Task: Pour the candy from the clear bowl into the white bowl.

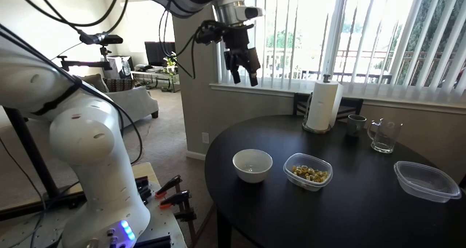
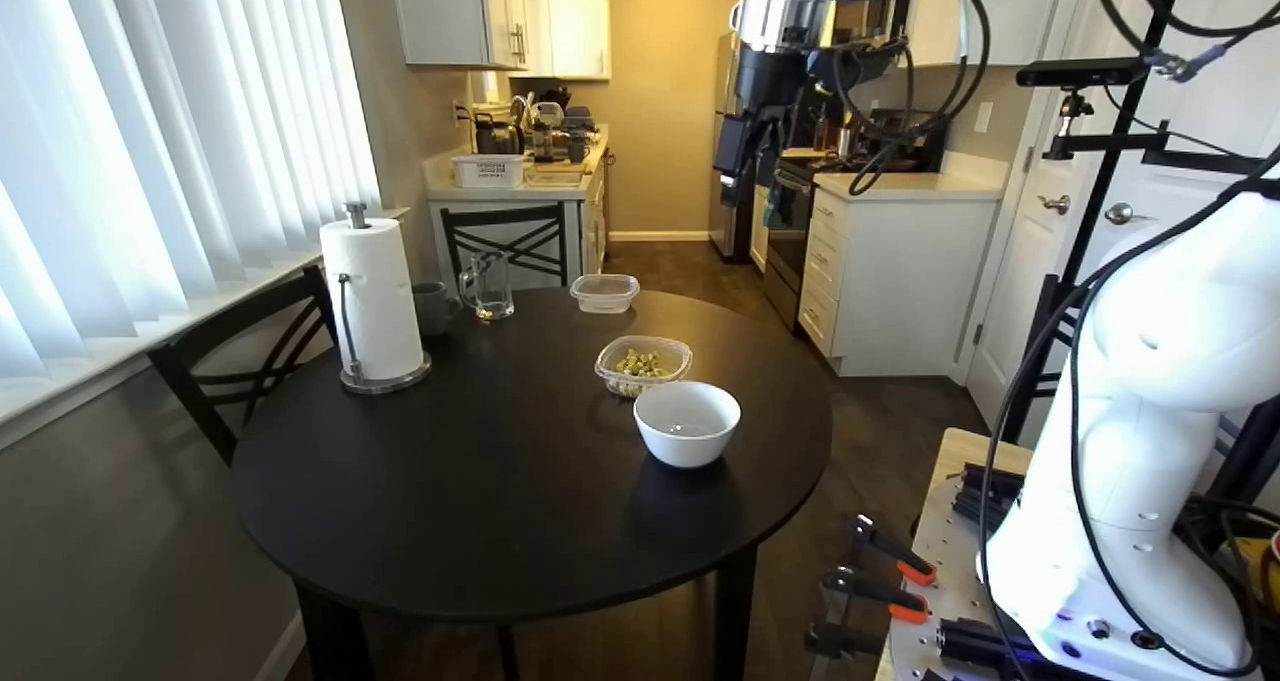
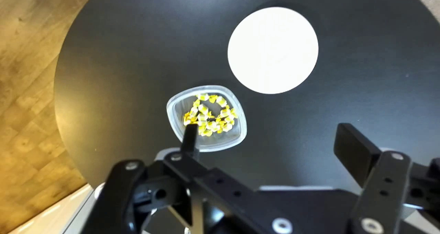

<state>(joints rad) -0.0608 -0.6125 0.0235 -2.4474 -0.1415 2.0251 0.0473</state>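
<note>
Wrist cam: candy [image 3: 203, 116] lies well blw spread jaws.

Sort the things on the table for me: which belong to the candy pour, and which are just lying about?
For the job:
candy
clear bowl, the squarish one with the candy in it
white bowl, which is to receive the candy

Lying about:
other clear tub
glass mug
gray cup
paper towels
</note>
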